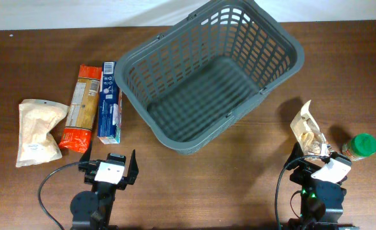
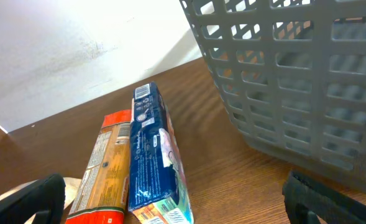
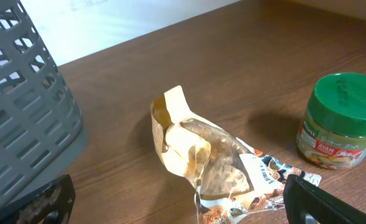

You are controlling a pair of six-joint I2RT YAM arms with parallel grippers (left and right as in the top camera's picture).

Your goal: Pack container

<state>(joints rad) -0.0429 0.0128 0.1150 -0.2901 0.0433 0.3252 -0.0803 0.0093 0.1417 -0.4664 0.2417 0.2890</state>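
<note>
step: start, nil packed | basket (image 1: 264,48) empty, mid-table (image 1: 239,185) | L pincer (image 1: 110,161) wide, empty, nr blue carton (image 1: 109,102) | R pincer (image 1: 318,160) wide, empty, by snack pouch (image 1: 308,134) | next: prob. grip item, lift over rim

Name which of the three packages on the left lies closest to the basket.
The blue box; the orange packet and beige pouch lie farther left of the basket.

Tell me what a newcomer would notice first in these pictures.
The big grey basket dominates the middle of the table, set at an angle and empty. Left of it lie an orange packet, a blue box and a pale pouch; at the right, a green-lidded jar stands beside a crumpled snack bag.
</note>
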